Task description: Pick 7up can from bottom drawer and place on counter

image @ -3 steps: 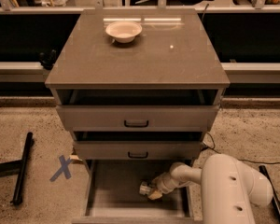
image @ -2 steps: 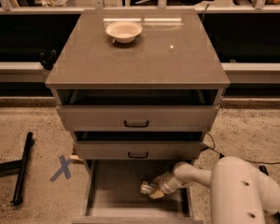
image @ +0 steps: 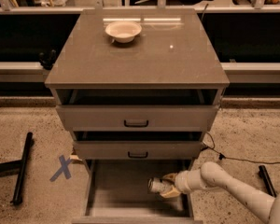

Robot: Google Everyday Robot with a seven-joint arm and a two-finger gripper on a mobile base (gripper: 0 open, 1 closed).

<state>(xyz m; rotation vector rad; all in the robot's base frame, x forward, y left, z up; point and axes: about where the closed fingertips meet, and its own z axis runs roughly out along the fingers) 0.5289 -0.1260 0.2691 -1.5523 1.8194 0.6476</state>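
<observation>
The bottom drawer (image: 116, 192) stands pulled open at the foot of the cabinet, showing a plain grey floor. My gripper (image: 164, 186) reaches into its right side from the right and is shut on the 7up can (image: 156, 185), a small silvery can lying on its side with its end facing left. The can is held well above the drawer floor. The counter (image: 140, 55) is the glossy grey-brown top slab above.
A white bowl (image: 123, 31) sits at the back of the counter. Two upper drawers with black handles (image: 136, 123) hang slightly open over the bottom drawer. A black bar (image: 21, 167) and a blue X mark (image: 62, 167) lie on the floor to the left. A cable (image: 242, 160) runs on the right.
The arm has shifted to the right and its gripper has risen. The gripper and the can are now higher above the drawer floor.
</observation>
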